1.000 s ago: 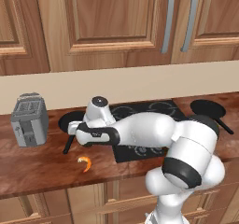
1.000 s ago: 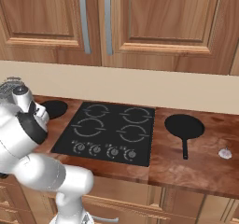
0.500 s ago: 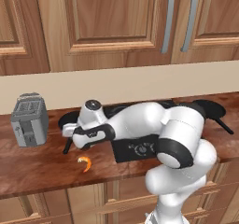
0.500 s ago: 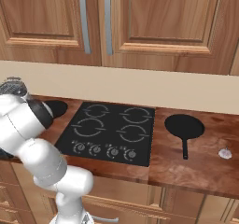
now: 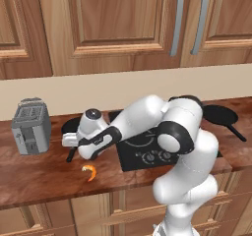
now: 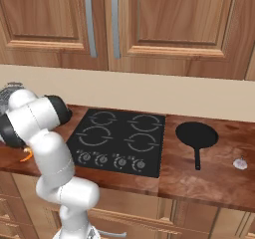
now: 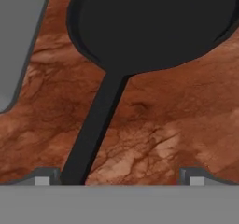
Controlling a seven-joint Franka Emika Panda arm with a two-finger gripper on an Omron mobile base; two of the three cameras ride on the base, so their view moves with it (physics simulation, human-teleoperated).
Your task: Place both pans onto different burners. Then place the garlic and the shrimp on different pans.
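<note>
Two black pans, neither on a burner. Left pan (image 7: 154, 22) lies flat on the brown worktop (image 7: 154, 129) left of the cooktop (image 6: 119, 141), between it and the grey toaster (image 5: 30, 126); its handle (image 7: 93, 129) runs from the bowl toward the worktop front. In the left base view that pan (image 5: 71, 126) is mostly hidden behind the arm. Right pan (image 6: 196, 134) sits on the worktop right of the cooktop, apart from its edge, handle toward the front; also seen in the left base view (image 5: 219, 114).

Claw (image 7: 119, 178) released, fingers spread wide, nothing between them. It hovers low over the left pan's handle; the handle passes just beside the left fingertip (image 7: 43, 177) in the hand view, contact not clear. In the left base view the claw (image 5: 74, 140) points down and left, over the pan's near side.

Shrimp (image 5: 89, 171), small orange curl, on bare worktop in front of the left pan, near the front edge, apart from the claw. Right base view shows an orange sliver (image 6: 26, 156) of it by the arm.

Small pale object (image 6: 240, 163), likely the garlic, on the worktop right of the right pan's handle. All four burners (image 6: 102, 117) bare.
</note>
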